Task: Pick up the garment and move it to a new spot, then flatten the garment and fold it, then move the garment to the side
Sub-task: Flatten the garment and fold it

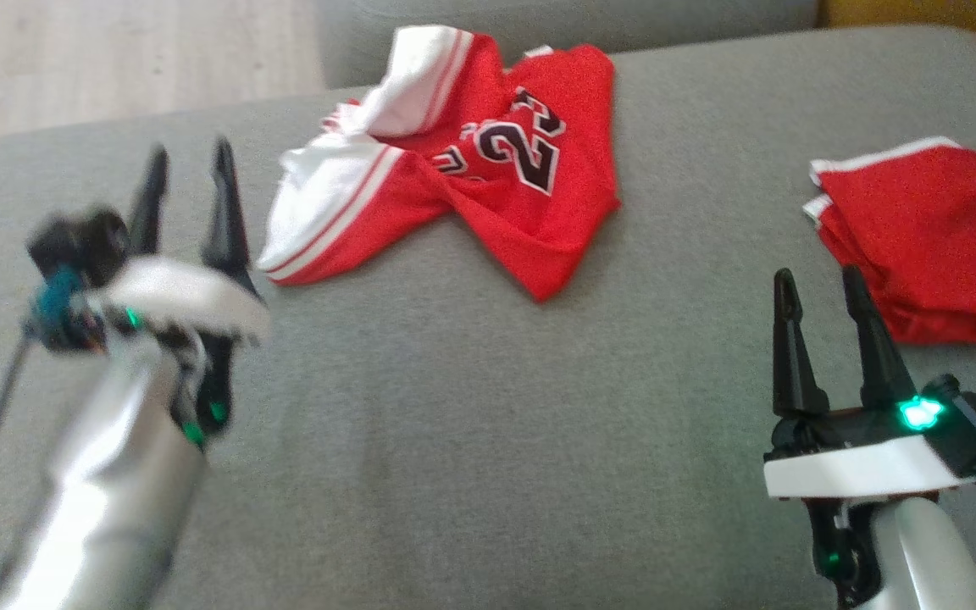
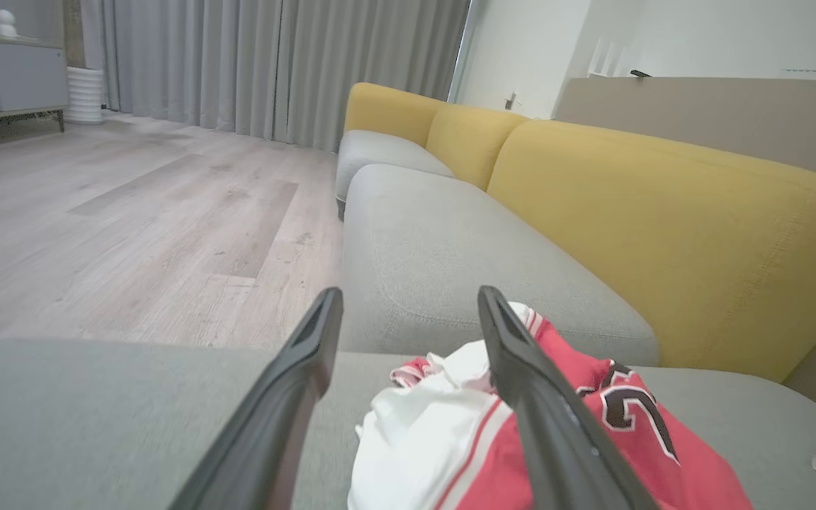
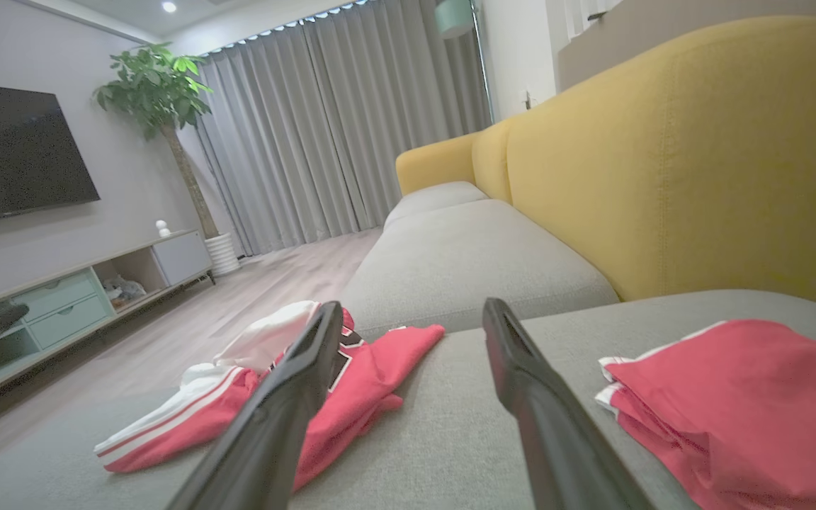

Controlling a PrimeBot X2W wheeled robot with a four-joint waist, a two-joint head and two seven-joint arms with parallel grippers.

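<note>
The garment [image 1: 471, 161], a red and white jersey with black numbers, lies crumpled at the back middle of the grey sofa seat [image 1: 471, 407]. My left gripper [image 1: 187, 178] is open, a short way to the garment's left, holding nothing. In the left wrist view the garment [image 2: 450, 439] lies beyond and partly behind the right finger [image 2: 542, 411]. My right gripper [image 1: 818, 292] is open and empty at the lower right. In the right wrist view the garment [image 3: 372, 375] lies ahead to the left.
A folded red garment with white trim [image 1: 928, 237] lies at the seat's right edge, close to my right gripper; it shows in the right wrist view [image 3: 741, 397] too. The yellow backrest [image 3: 663, 156] runs behind. Wooden floor [image 2: 110, 227] lies beyond the seat.
</note>
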